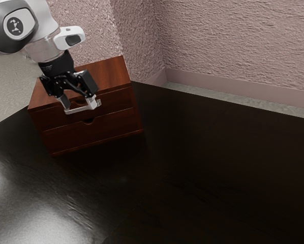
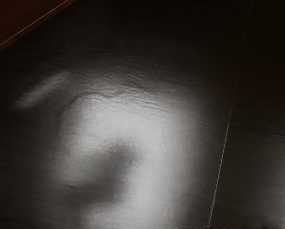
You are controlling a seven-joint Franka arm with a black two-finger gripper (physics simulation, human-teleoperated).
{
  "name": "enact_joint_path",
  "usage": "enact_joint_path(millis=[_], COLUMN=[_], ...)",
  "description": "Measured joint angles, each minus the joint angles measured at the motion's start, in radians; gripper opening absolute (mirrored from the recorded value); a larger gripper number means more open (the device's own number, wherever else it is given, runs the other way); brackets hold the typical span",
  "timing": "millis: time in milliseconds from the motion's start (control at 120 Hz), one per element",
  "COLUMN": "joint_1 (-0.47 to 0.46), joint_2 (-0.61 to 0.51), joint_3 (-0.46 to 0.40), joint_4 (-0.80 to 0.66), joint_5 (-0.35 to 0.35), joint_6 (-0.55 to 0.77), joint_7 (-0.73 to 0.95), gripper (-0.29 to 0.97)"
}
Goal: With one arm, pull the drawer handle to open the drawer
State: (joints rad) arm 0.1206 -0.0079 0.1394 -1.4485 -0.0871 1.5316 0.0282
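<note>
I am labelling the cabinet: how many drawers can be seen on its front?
2. The upper drawer is at the gripper; the lower drawer is directly beneath it. The top of the cabinet is also visible.

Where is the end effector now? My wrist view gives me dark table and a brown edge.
Observer: The end effector is at the front of a small cabinet, against the upper drawer.
Operator: Is it open?
Observer: Yes, its fingers stand wide apart.
Operator: Is that drawer out already?
Observer: No, it looks shut, flush with the lower drawer.
</note>
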Motion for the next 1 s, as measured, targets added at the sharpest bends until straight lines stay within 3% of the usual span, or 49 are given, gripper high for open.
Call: enact_joint_path(millis=[225,458,692,850,1000], joint_1=[-0.047,-0.094,-0.133,-0.065,-0.07], joint_2=[0.002,-0.018,-0.053,-0.041,-0.05], joint_3=[0.0,-0.01,0.017,0.042,0.043], joint_4=[0.004,0.127,0.235,0.253,0.242], joint_5=[0.002,0.022,0.068,0.053,0.061], joint_6=[-0.002,-0.013,-0.057,-0.107,-0.146], joint_7=[0.0,0.057,0.218,0.334,0.413], gripper=[0.68,0.68,0.68,0.68,0.65])
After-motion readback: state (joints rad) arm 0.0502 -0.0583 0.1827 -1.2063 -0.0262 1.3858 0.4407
